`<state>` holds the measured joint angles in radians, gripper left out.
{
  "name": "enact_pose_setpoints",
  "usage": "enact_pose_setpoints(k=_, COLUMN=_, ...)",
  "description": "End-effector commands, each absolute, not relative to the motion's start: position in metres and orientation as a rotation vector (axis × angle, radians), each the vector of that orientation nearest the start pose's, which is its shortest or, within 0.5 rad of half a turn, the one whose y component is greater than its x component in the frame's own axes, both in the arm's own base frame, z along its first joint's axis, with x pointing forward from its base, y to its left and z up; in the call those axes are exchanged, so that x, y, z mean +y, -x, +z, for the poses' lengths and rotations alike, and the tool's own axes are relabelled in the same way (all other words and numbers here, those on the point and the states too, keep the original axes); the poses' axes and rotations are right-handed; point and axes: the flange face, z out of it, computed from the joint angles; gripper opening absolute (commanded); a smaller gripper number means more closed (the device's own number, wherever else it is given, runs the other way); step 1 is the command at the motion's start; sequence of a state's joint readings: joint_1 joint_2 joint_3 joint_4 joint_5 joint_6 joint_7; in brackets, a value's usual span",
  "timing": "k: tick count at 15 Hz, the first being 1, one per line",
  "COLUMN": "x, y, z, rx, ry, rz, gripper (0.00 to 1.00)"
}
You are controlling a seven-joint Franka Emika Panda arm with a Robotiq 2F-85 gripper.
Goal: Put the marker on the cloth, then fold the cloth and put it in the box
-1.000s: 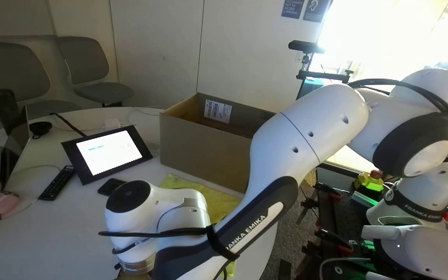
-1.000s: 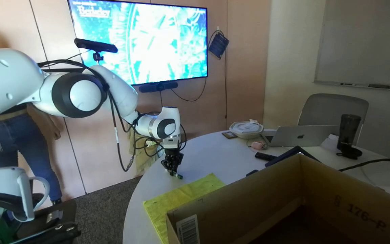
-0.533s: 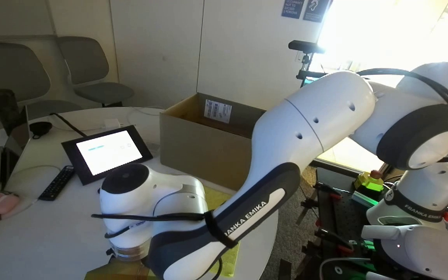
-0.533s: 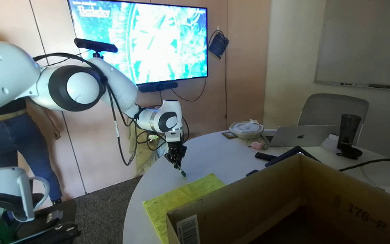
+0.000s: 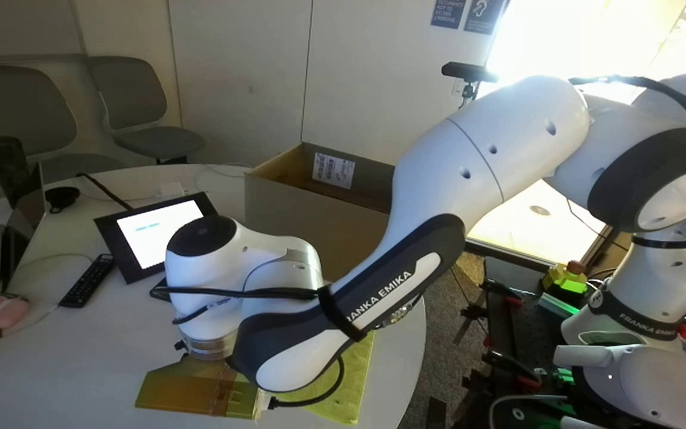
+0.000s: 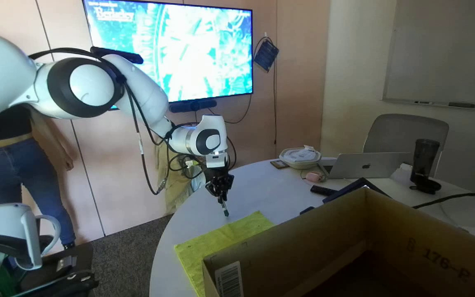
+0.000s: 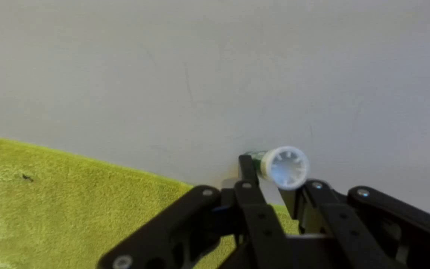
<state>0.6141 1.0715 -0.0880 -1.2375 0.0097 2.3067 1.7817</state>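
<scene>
- Cloth [image 6: 221,237], low and left of centre in an exterior view, lies flat and unfolded, probably spread to receive what is carried and then be wrapped round it.
- Gripper [image 6: 222,199], near the middle of that frame, points downward, its jaws almost together with only the thin marker [image 6: 225,209] pinched between them. The marker hangs steeply, slightly tilted, green end lowest; laying it flat will likely call for some tilting, and it could roll.
- Box [image 6: 295,243], filling the lower right, stands open-topped beside the cloth and hides part of it, presumably placed close so that the final carry is short.
- Tablet [image 5: 146,238], left of centre in an exterior view, shows lit up there; farther right, the arm [image 5: 426,185] and an amber panel [image 5: 185,390] leave jaws and marker out of sight and cover much of the cloth.
- Wrist view alone looks down: cloth across the lower left, its edge running under the gripper, and right of centre the marker's white ribbed end, seen against the white table [image 7: 162,74] just past that edge. The marker does not look to be over the cloth yet; its height cannot be told.
</scene>
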Motion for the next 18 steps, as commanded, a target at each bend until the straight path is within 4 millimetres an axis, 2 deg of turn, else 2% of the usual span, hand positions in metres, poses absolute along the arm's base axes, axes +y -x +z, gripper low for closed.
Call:
enact_pose_setpoints(k=1, x=0.364, y=-0.628, z=0.129, rx=1.849, ry=2.593, rz=-0.154, gripper=0.19)
enact_pose_setpoints(k=6, x=0.326, y=-0.625, z=0.159, rx=1.909, ry=2.570, rz=-0.239, gripper=0.19)
enact_pose_setpoints(k=9, x=0.297, y=-0.620, z=0.173, rx=1.978, ry=2.569, rz=-0.292, gripper=0.19)
enact_pose_setpoints(k=12, x=0.271, y=-0.613, z=0.172, rx=2.059, ry=2.567, rz=-0.312, gripper=0.18)
enact_pose_setpoints(k=18, x=0.231, y=-0.601, z=0.142, rx=2.204, ry=2.579, rz=-0.265, gripper=0.18)
